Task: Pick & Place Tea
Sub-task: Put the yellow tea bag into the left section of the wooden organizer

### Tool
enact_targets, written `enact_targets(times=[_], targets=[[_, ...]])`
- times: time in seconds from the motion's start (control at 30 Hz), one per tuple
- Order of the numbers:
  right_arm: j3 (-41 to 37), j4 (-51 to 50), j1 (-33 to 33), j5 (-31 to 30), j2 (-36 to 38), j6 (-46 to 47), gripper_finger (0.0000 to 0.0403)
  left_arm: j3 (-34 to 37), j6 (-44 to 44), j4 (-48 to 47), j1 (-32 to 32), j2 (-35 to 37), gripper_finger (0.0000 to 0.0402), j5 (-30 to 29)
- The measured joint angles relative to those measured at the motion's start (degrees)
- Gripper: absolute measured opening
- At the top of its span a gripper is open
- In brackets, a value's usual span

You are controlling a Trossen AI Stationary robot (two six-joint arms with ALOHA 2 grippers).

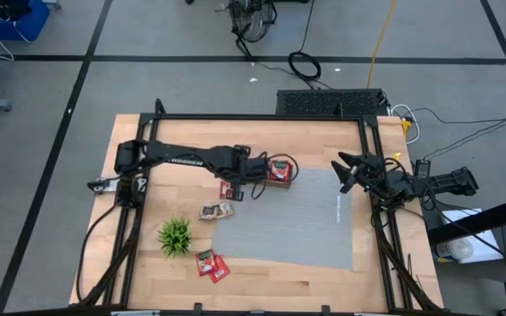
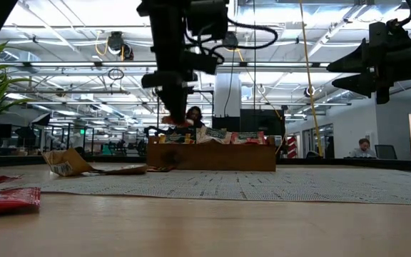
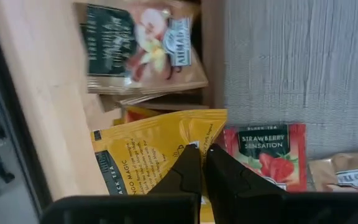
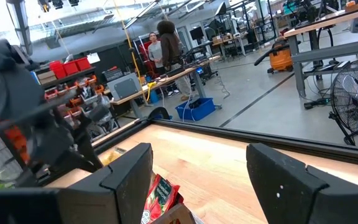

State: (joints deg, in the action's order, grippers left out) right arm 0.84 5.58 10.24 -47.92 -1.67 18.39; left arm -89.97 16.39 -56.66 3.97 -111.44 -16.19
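Now the left gripper (image 3: 202, 163) hangs over the shallow wooden tray (image 1: 280, 182) of tea packets, fingers pinched on a yellow tea-bag packet (image 3: 151, 155).

Seemingly the packet is held at its edge for dropping among the others; more red packets (image 1: 212, 264) lie scattered on the table, while the right gripper (image 1: 348, 173) waits partly open, empty, near the grey mat's (image 1: 297, 224) far side.

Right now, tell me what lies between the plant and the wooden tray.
In the high view, a grey-brown packet and a red packet lie between the plant and the tray.
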Motion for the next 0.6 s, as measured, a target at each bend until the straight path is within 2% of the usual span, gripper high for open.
enact_targets(times=[0.23, 0.47, 0.6], targets=[[0.0, 0.0, 0.0, 0.0, 0.0, 0.0, 0.0242, 5.63, 3.96, 4.57, 1.83, 0.0, 0.0009, -1.54], [0.0, 0.0, 0.0, 0.01, 0.0, 0.0, 0.0242, 6.95, 4.95, 6.07, 3.09, 0.0, 0.0011, -2.2], [0.0, 0.0, 0.0, 0.0, 0.0, 0.0, 0.0242, 6.95, 4.53, 6.24, 3.21, 0.0, 0.0053, -4.6]])
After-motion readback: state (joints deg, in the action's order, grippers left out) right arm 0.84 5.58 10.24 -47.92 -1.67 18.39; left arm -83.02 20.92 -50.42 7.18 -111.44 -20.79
